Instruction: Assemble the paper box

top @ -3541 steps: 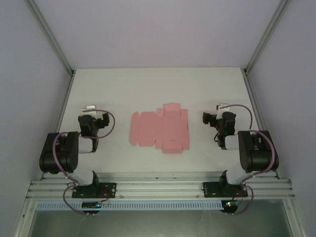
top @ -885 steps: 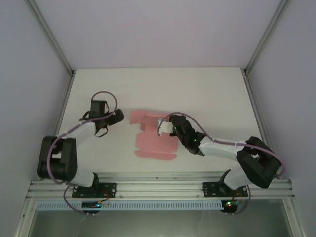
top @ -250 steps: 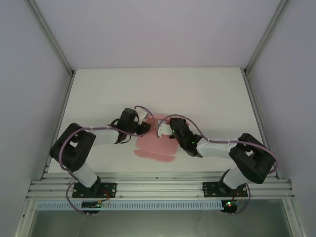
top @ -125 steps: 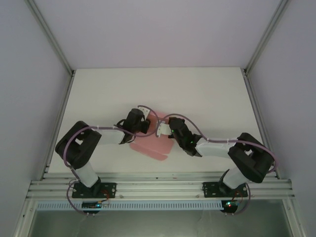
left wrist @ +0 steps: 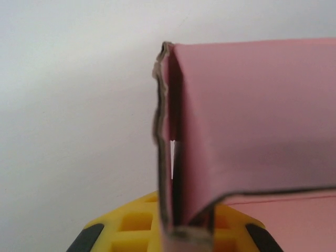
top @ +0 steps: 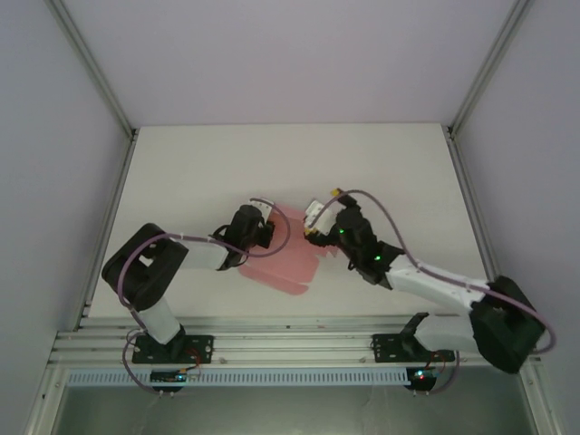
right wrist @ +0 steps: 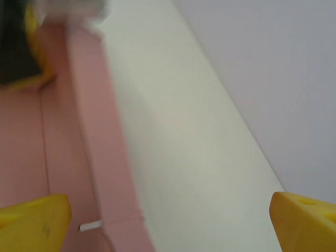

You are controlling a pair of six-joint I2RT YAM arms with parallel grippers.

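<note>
White table (top: 181,163); pink paper box (top: 285,265) resting mid-table.

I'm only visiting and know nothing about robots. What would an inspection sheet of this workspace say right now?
Surface: white table, plain and even.
Job's things: pink paper box, partly folded, one flap standing up.
Clutter: nothing seen.
Grippers: left fingers shut on the paper box's folded edge; right fingers wide apart, holding nothing.
Cables: purple cables loop along both arms.
Surroundings: pale walls, metal frame posts, mounting rail at the near edge.
</note>
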